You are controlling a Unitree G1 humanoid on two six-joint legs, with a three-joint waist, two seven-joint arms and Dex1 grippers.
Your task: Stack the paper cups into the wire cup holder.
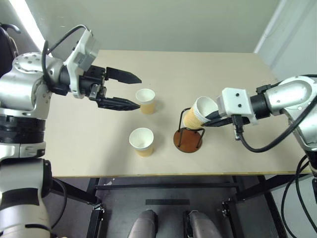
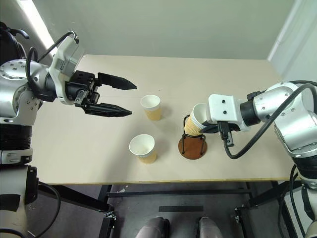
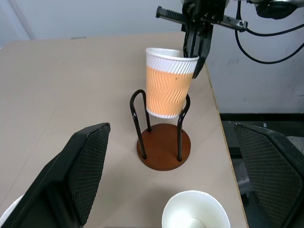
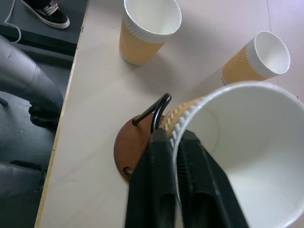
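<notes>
A tan paper cup [image 1: 198,113] hangs tilted over the wire cup holder [image 1: 188,141], its bottom between the black wire loops and above the reddish-brown base. My right gripper [image 1: 210,115] is shut on this cup's white rim, one finger inside and one outside. Two more paper cups stand upright on the table: one farther back [image 1: 145,100] and one near the front [image 1: 142,141]. My left gripper [image 1: 139,92] is open and holds nothing. It hovers just left of the far cup and points toward it.
The beige table's front edge [image 1: 163,174] runs just below the near cup and the holder. A black cable [image 1: 257,144] loops under my right wrist. A wall stands behind the table's far edge.
</notes>
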